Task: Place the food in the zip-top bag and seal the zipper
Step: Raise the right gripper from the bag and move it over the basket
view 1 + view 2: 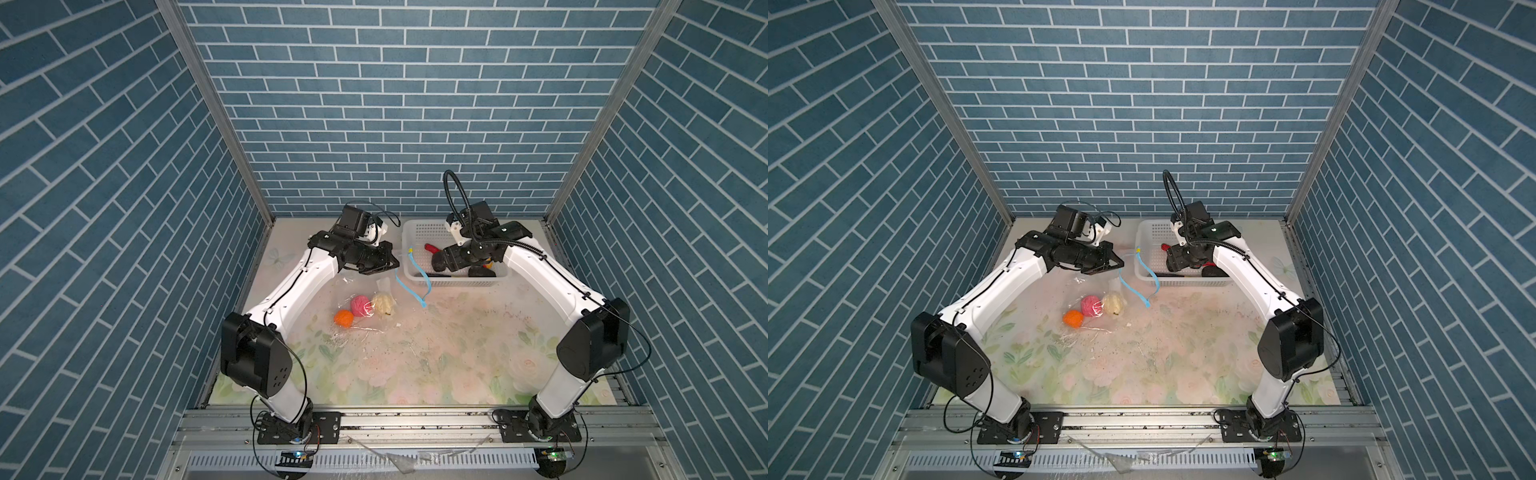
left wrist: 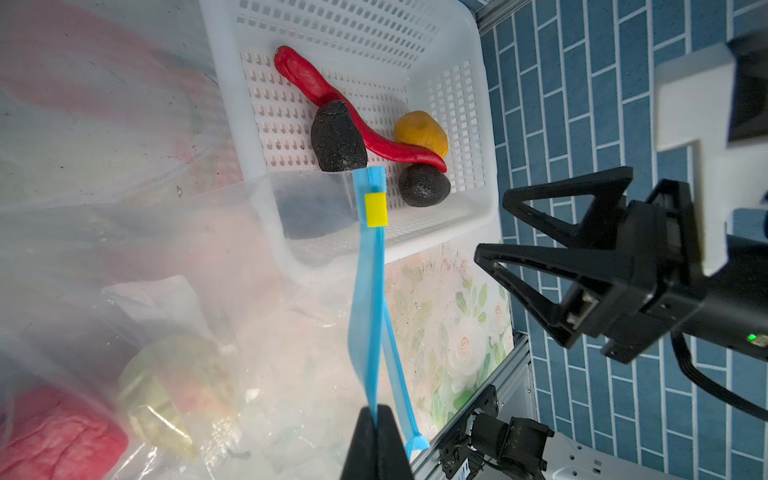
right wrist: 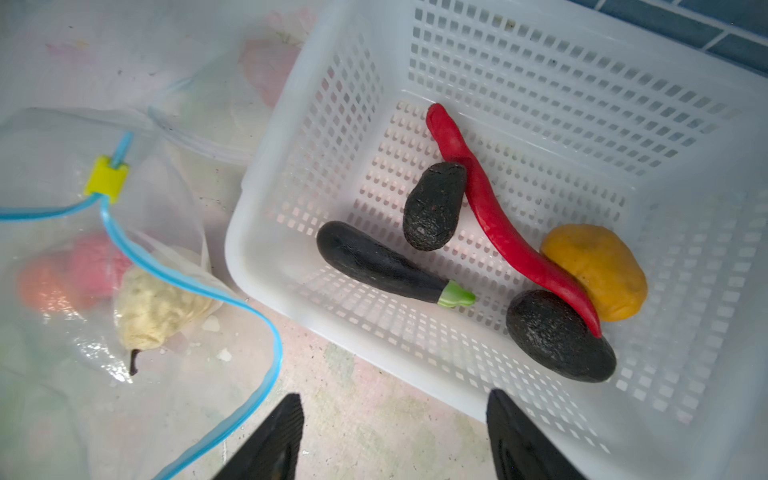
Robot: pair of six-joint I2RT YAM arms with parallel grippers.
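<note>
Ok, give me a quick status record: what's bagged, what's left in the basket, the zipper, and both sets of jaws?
in zip-top bag: orange ball, pink bumpy ball, cream lump
in basket: red chilli, aubergine, yellow-orange fruit, black lumps, two of them
zipper: unsealed, halves parted; yellow tab at the end by the basket
left gripper: jaws shut on the zipper
right gripper: jaws open, empty, above the basket
likely next: right picks from the basket

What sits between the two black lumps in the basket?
The red chilli crosses between both black lumps, clearest in the right wrist view.
</note>
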